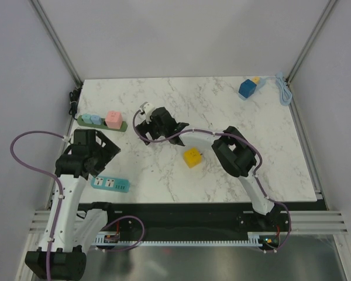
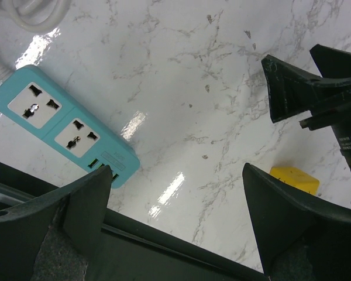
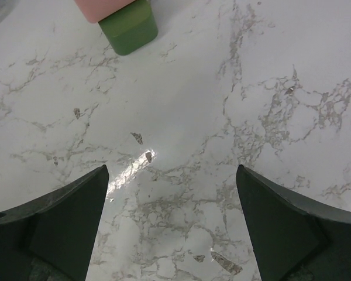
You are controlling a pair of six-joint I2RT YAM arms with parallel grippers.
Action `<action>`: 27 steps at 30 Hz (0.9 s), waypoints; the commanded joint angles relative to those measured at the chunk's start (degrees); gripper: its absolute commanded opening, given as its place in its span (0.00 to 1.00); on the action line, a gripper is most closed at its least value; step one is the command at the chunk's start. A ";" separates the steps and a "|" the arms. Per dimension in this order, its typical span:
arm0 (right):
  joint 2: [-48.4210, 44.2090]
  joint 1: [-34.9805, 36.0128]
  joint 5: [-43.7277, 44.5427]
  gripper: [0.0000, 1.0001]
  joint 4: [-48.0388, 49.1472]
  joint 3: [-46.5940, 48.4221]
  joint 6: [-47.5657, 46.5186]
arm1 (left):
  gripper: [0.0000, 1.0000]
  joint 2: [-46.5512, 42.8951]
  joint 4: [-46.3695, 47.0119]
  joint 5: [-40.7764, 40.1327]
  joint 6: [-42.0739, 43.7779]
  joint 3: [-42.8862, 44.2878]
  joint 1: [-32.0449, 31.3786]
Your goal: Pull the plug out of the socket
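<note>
Two grippers, both spread wide: left gripper (image 2: 175,178) beside teal power strip (image 2: 64,126); right gripper (image 3: 171,172) near green power strip (image 3: 128,24) bearing pink plug (image 3: 102,6).

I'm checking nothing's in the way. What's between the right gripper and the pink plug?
Only bare marble table lies between the right gripper and the pink plug on its green strip; the right wrist view shows it.

I'm looking into what seems a robotics lab cell: plain grey panels (image 1: 164,35) on aluminium posts (image 1: 57,41) box in a marble-look table (image 1: 222,105), with a slotted cable duct (image 1: 193,239) along the near edge.
</note>
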 commanded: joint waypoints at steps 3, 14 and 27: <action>7.12 0.31 -5.95 0.98 0.07 10.72 -4.10 | 1.00 -0.13 -1.86 -1.53 -0.11 3.49 -0.11; 4.24 0.40 6.00 0.90 -3.63 7.77 -0.77 | 1.00 -1.54 0.25 -2.07 -0.20 2.96 -0.11; 20.82 0.57 -8.76 0.98 -0.65 30.07 -5.08 | 0.99 -7.25 0.25 0.31 -0.29 2.70 -0.11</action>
